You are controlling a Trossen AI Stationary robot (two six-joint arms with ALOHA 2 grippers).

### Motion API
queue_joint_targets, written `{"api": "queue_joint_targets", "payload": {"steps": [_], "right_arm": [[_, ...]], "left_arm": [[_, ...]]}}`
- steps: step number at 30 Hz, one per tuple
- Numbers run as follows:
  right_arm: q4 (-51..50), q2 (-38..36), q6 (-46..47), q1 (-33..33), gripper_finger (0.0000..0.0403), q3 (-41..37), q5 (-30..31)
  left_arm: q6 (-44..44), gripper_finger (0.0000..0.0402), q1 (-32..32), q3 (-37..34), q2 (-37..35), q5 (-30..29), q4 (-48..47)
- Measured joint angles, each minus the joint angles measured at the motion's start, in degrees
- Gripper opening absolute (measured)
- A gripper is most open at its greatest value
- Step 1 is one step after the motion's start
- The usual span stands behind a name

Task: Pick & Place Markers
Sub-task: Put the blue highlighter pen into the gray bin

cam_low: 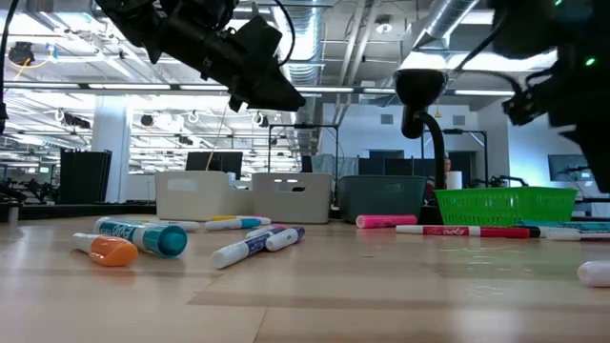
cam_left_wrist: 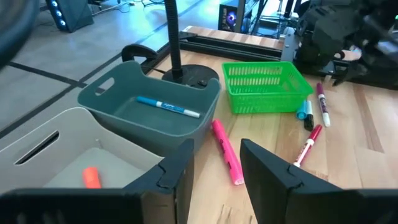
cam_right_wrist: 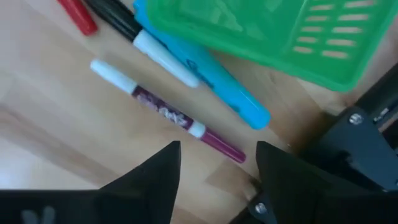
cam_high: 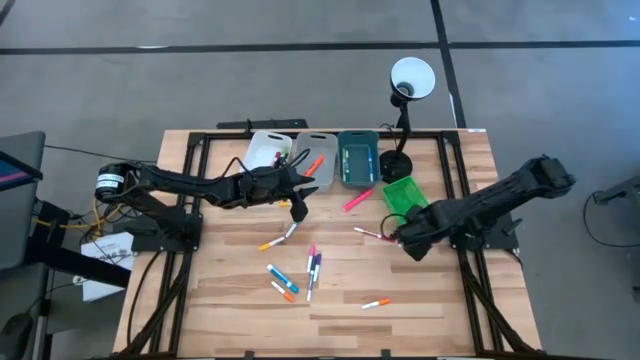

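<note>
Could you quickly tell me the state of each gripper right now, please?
Left gripper: open, empty, above the grey bin.
Right gripper: open, empty, over the purple marker.

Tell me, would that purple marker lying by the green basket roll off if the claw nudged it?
Probably. The purple marker looks like a round, smooth stick lying flat on bare wood, so a sideways nudge would likely roll it. It seems stiff and light, so easy to lift. The open right gripper hovers above it; the blue marker beside it might stop a roll toward the green basket.
</note>
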Motion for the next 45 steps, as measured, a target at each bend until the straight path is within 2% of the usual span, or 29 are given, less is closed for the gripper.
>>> {"api": "queue_joint_targets", "payload": {"steps": [7, 14, 25, 33, 39, 45], "right_arm": [[5.6, 5.3, -4.0, -4.4, 0.0184, 0.0, -0.8], [6.1, 10.0, -5.4, -7.8, 0.0185, 0.0, -0.5], [10.2, 16.0, -10.5, -11.1, 0.0182, 0.1, -0.9], [12.1, 15.7, -13.1, -10.8, 0.0165, 0.1, -1.4], [15.4, 15.7, -13.6, -10.8, 0.0138, 0.8, -7.1], [20.8, 15.7, -15.0, -10.4, 0.0125, 2.0, -8.4]], "left_arm": [[0.0, 0.0127, 0.0, 0.0, 0.0, 0.9, 0.0], [3.3, 0.0127, 0.0, 0.0, 0.0, 1.3, 0.0], [3.4, 0.0127, 0.0, 0.0, 0.0, 1.4, -0.3], [3.4, 0.0127, 0.0, 0.0, 0.0, 1.4, -0.5], [3.4, 0.0127, 0.0, 0.0, 0.0, 1.4, -0.9], [3.1, 0.0127, 0.0, 0.0, 0.0, 1.4, -0.9]]}}
